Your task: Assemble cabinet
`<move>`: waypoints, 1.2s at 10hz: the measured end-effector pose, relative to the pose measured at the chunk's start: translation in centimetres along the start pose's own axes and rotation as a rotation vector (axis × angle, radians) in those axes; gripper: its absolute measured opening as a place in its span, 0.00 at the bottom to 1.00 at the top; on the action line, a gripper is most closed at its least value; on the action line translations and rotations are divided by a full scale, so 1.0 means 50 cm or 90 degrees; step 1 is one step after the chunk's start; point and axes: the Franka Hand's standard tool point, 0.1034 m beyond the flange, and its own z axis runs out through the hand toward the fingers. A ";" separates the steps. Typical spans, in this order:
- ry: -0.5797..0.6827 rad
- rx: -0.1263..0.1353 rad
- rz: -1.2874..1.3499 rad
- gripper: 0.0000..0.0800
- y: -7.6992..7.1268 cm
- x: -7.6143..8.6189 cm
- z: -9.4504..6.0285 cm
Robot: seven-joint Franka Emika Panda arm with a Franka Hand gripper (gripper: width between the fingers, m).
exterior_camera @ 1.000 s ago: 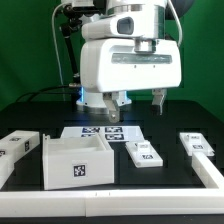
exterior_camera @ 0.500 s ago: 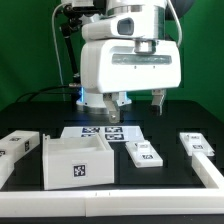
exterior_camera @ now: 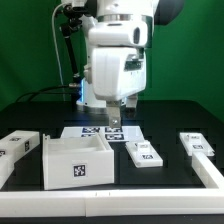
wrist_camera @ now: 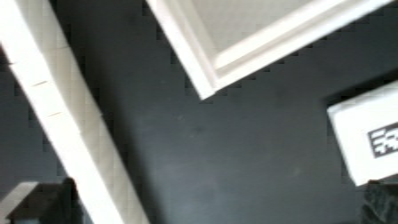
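The cabinet point(exterior_camera: 76, 160), an open white box, sits on the black bench point(exterior_camera: 170, 122) toward the exterior view's left, just beside the marker board point(exterior_camera: 92, 131), over which the jaws hang edge-on, wide open.

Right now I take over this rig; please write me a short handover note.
Gripper: hangs above the marker board, empty as far as visible; wide open.
Cabinet box: open-topped, on the exterior view's left.
Left panel lies beside it; middle block and right block lie apart toward the exterior view's right.
Done: the box stands alone, nothing visibly attached.
Left: fit the three loose parts.
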 end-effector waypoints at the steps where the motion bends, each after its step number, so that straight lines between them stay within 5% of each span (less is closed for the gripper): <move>1: 0.002 -0.002 0.005 1.00 0.002 -0.001 0.000; 4: 0.002 -0.001 0.000 1.00 0.001 -0.005 0.001; 5: 0.004 -0.013 -0.112 1.00 0.003 -0.025 0.004; 7: -0.003 -0.006 -0.208 1.00 -0.007 -0.051 0.005; 12: -0.017 -0.002 -0.270 1.00 -0.016 -0.055 0.014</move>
